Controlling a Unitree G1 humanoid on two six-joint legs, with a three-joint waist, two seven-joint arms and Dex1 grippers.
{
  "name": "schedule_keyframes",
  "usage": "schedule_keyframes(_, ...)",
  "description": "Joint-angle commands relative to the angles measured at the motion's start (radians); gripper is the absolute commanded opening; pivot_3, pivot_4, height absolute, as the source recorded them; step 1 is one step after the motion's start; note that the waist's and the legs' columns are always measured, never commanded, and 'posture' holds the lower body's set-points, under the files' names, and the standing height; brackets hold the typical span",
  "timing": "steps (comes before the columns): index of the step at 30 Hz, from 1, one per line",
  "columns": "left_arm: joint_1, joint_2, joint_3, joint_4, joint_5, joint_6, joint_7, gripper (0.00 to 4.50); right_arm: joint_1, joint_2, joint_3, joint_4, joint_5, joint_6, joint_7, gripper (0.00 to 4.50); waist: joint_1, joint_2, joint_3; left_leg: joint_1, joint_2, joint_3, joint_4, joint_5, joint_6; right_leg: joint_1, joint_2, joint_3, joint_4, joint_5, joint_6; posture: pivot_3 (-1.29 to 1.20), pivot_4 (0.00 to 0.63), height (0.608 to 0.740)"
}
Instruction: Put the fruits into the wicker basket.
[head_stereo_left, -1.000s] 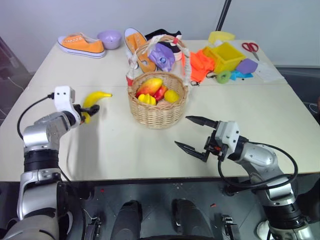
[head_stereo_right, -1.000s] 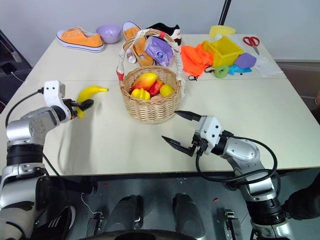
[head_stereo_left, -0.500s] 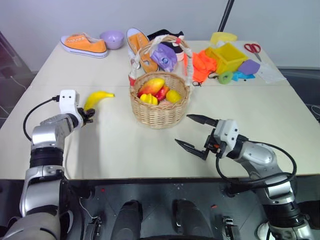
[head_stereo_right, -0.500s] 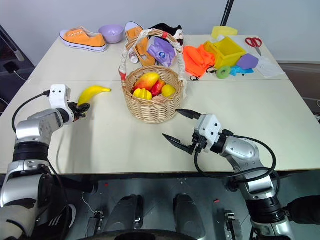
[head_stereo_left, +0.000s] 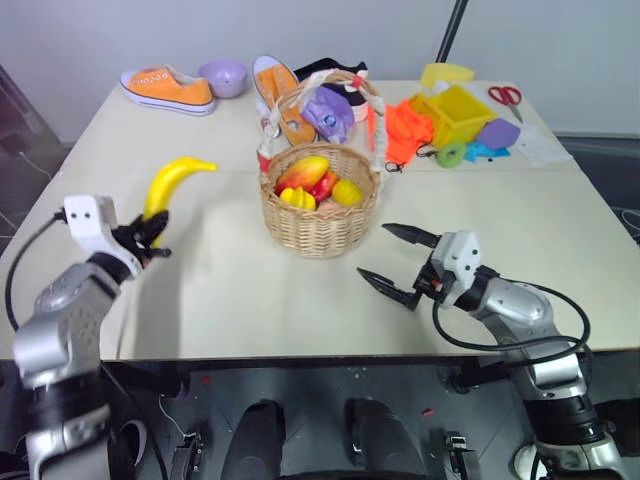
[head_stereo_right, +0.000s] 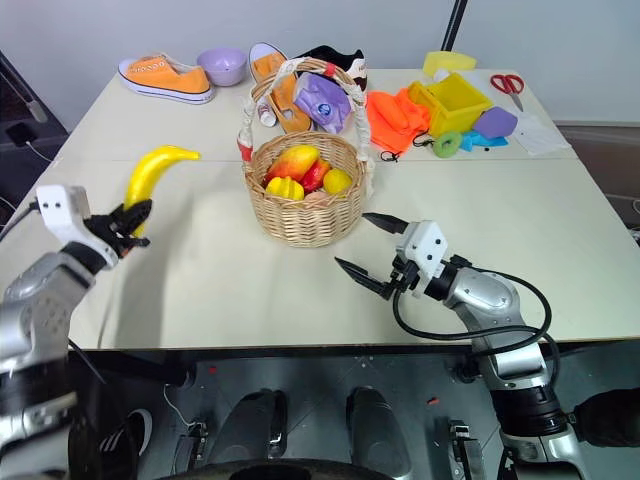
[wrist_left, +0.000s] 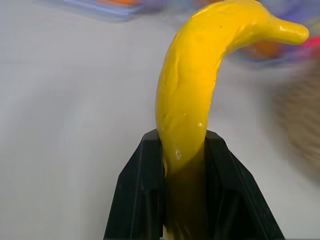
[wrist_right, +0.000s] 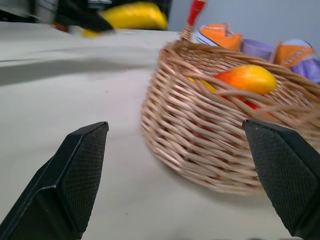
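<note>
Left gripper (head_stereo_left: 152, 232) clamped on curved yellow toy banana (head_stereo_left: 168, 183), right gripper (head_stereo_left: 398, 265) wide open, empty; carry rightward over round tan wicker basket (head_stereo_left: 322, 212), clear arched handle, release low.

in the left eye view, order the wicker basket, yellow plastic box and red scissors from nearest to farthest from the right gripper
From the right gripper:
1. wicker basket, just beyond it, toward the table's middle.
2. yellow plastic box, farther back on the right.
3. red scissors, at the far right corner.
</note>
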Motion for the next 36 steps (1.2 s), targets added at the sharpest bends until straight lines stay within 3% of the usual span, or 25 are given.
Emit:
schedule_keyframes(1, 0.145, 0.044, 0.048, -0.238, -0.203, 0.022, -0.191, 0.43, -0.011, 0.007, -0.013, -0.004, 0.003, -0.038, 0.003, 4.50, -0.004, 0.000, 0.000, 0.000, 0.000, 0.000, 0.000, 0.000, 0.000, 0.000, 0.000, 0.000, 0.000, 0.000, 0.000, 0.00, 0.150, 0.740)
schedule_keyframes(4, 0.177, 0.074, -0.015, -0.303, -0.241, 0.064, -0.193, 0.43, -0.020, 0.016, 0.001, 0.014, -0.006, -0.049, 0.003, 4.50, 0.001, 0.000, 0.000, 0.001, 0.000, 0.000, 0.001, 0.000, 0.000, 0.001, 0.000, 0.001, 0.000, -0.001, -0.001, 0.00, 0.150, 0.740)
schedule_keyframes(7, 0.065, 0.025, -0.106, -0.313, -0.238, 0.064, -0.095, 0.43, -0.030, 0.025, 0.001, 0.017, -0.006, -0.046, -0.003, 4.50, 0.007, 0.001, 0.000, 0.002, -0.001, 0.001, 0.002, 0.000, 0.000, 0.004, 0.000, -0.001, -0.001, -0.001, -0.001, 0.00, 0.150, 0.740)
schedule_keyframes(13, -0.162, -0.034, -0.330, -0.242, -0.048, 0.054, 0.067, 0.43, -0.031, 0.030, -0.001, 0.004, -0.020, -0.042, -0.030, 4.50, -0.001, 0.001, -0.001, 0.002, -0.003, 0.000, 0.005, 0.001, 0.000, 0.008, 0.001, -0.001, -0.003, 0.000, -0.001, 0.00, 0.150, 0.740)
schedule_keyframes(20, -0.379, -0.179, -0.358, -0.074, -0.019, 0.108, 0.237, 0.43, -0.061, 0.065, -0.028, -0.005, 0.003, -0.006, -0.116, 4.50, -0.001, 0.001, -0.001, 0.002, -0.002, -0.002, 0.001, 0.001, 0.000, 0.005, 0.004, -0.001, -0.001, 0.000, 0.004, 0.00, 0.150, 0.740)
schedule_keyframes(25, -0.426, -0.234, -0.408, -0.037, -0.005, 0.102, 0.216, 0.43, -0.062, 0.058, -0.018, -0.029, -0.002, 0.014, -0.122, 4.50, -0.001, 0.001, -0.001, 0.002, -0.002, -0.002, 0.001, 0.001, 0.000, 0.005, 0.004, -0.001, -0.002, 0.000, 0.005, 0.00, 0.150, 0.740)
schedule_keyframes(33, -0.401, -0.239, -0.412, -0.091, 0.022, 0.098, 0.228, 4.43, -0.061, 0.058, -0.018, -0.047, -0.005, 0.035, -0.134, 4.50, -0.002, 0.001, -0.001, 0.002, -0.002, -0.002, 0.001, 0.001, 0.000, 0.005, 0.004, -0.001, -0.002, 0.000, 0.004, 0.00, 0.150, 0.740)
schedule_keyframes(36, -0.353, -0.210, -0.361, -0.157, -0.025, 0.101, 0.203, 4.43, -0.058, 0.056, -0.023, -0.049, -0.003, 0.041, -0.136, 4.50, -0.004, 0.001, -0.001, 0.002, -0.002, -0.002, 0.001, 0.001, 0.000, 0.005, 0.004, -0.001, -0.002, 0.000, 0.004, 0.00, 0.150, 0.740)
